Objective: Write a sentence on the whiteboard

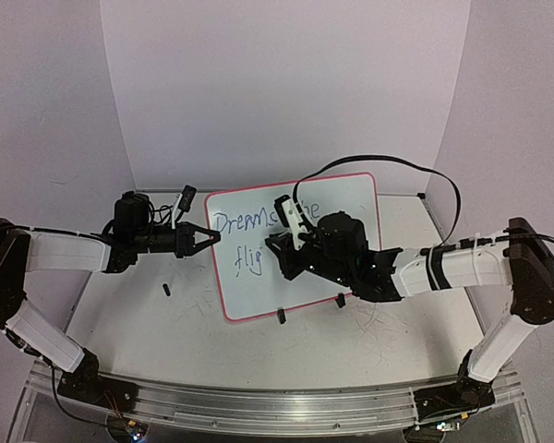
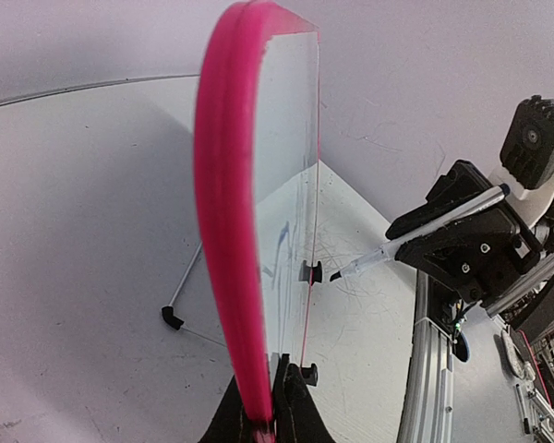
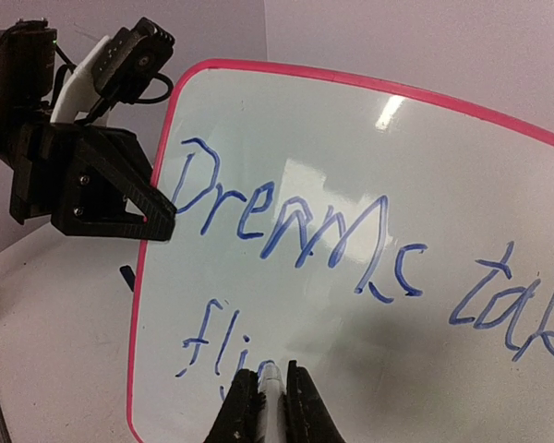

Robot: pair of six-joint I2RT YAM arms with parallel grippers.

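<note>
Whiteboard (image 1: pixel 295 286) stands mid-table on clip feet (image 1: pixel 282 317). Left gripper (image 1: pixel 206 237) is clamped on its left rim. Right gripper (image 3: pixel 272 377) pinches marker (image 3: pixel 271 401), tip by 2nd line, "flig" unfinished. Risk: too hard a push may tip board back or twist it in left's grip, skewing the stroke; marker cd slip.

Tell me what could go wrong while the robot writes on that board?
The whiteboard stands on two small clip feet, and the left gripper pinches only its edge. A hard push from the marker might tilt or slide it. The right gripper works close to the blue writing, so it might smudge the letters.
</note>
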